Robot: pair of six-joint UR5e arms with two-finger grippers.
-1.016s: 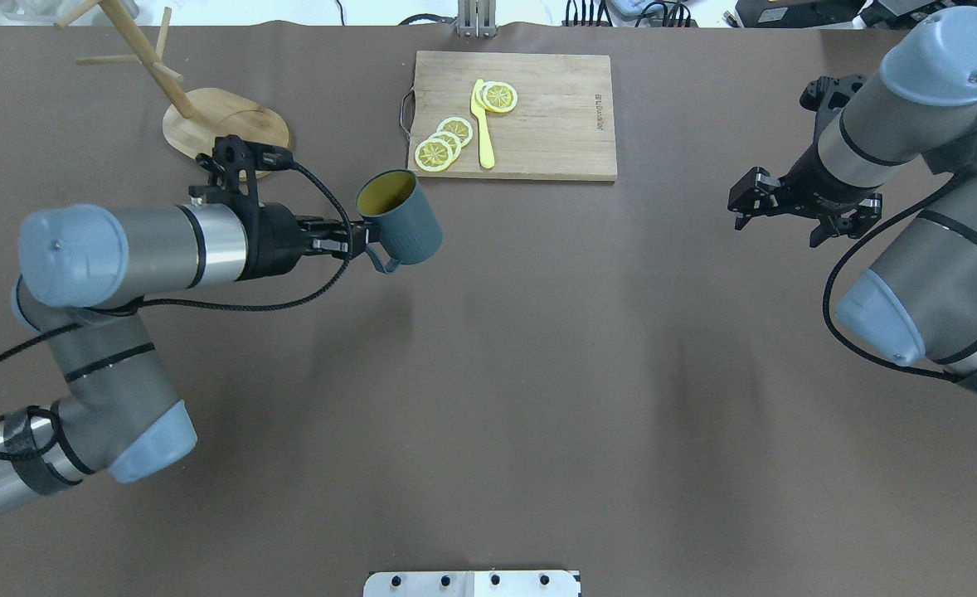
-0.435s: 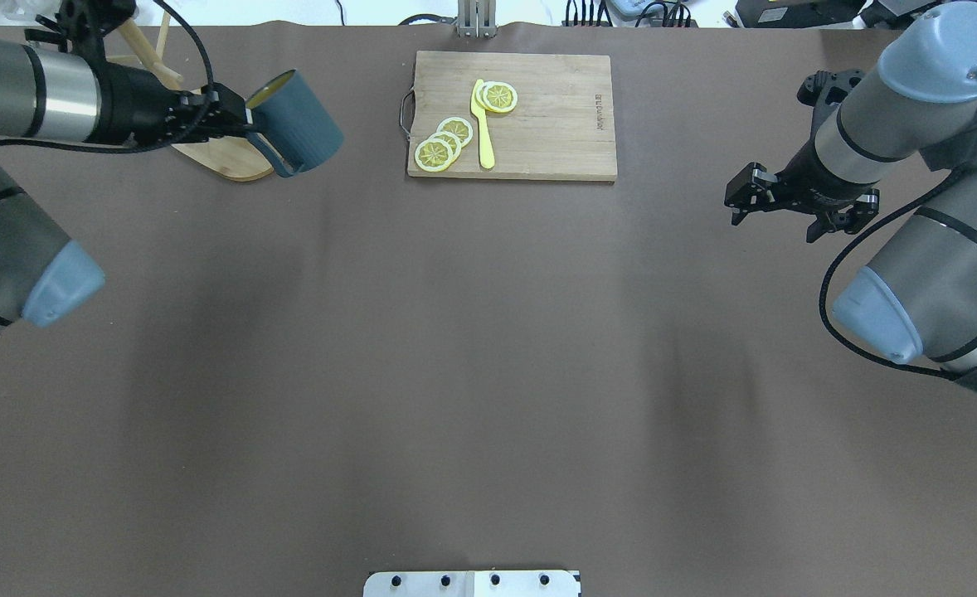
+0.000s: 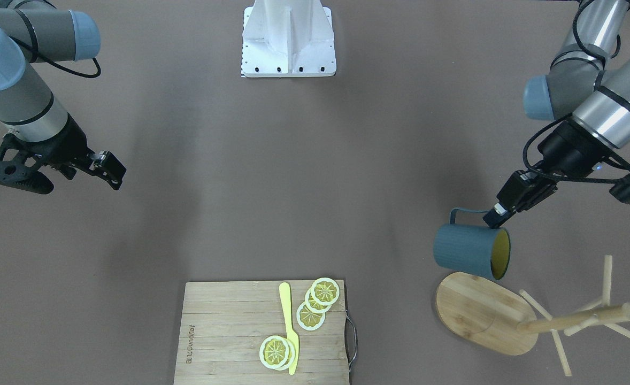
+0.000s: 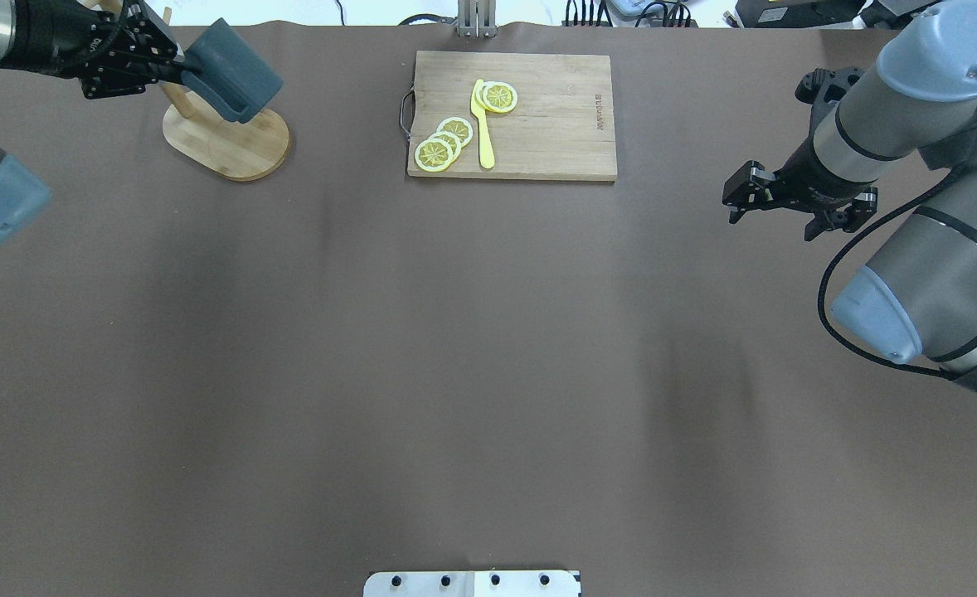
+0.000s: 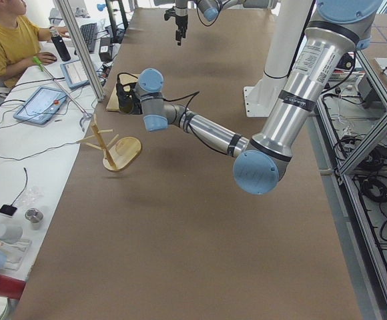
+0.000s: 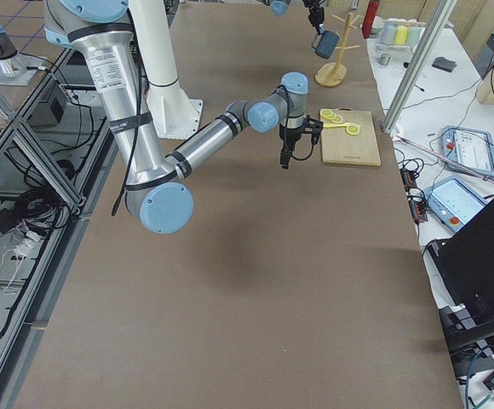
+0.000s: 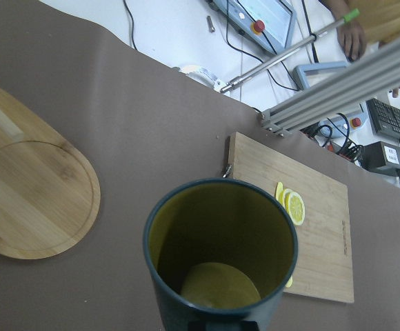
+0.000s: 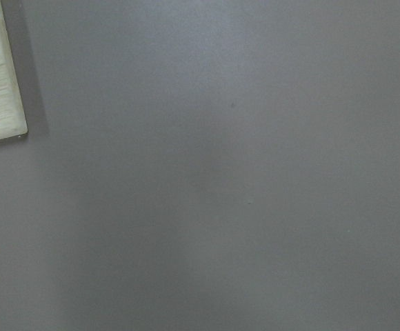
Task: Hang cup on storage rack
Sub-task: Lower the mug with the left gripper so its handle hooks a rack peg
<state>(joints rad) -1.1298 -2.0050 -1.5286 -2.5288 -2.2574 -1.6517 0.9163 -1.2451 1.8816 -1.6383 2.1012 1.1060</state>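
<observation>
The left gripper (image 3: 499, 214) is clamping the cup (image 3: 467, 251) by its rim beside the handle, holding it sideways in the air over the base of the storage rack (image 3: 481, 315); the right gripper (image 3: 113, 170) is hovering well apart, fingers spread.

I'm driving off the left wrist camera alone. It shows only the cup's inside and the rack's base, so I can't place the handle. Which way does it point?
Observer: In the front-facing view the cup lies sideways in the air. Its handle is on the side toward the robot's base, and the left gripper pinches the rim.
Operator: Is a peg through the handle?
Observer: No. The pegs of the storage rack stand off beyond the cup's mouth, and the table shows through the handle loop.
Operator: Right arm in the way?
Observer: No. The right gripper hangs open and empty beyond the cutting board, at the table's other end.
</observation>
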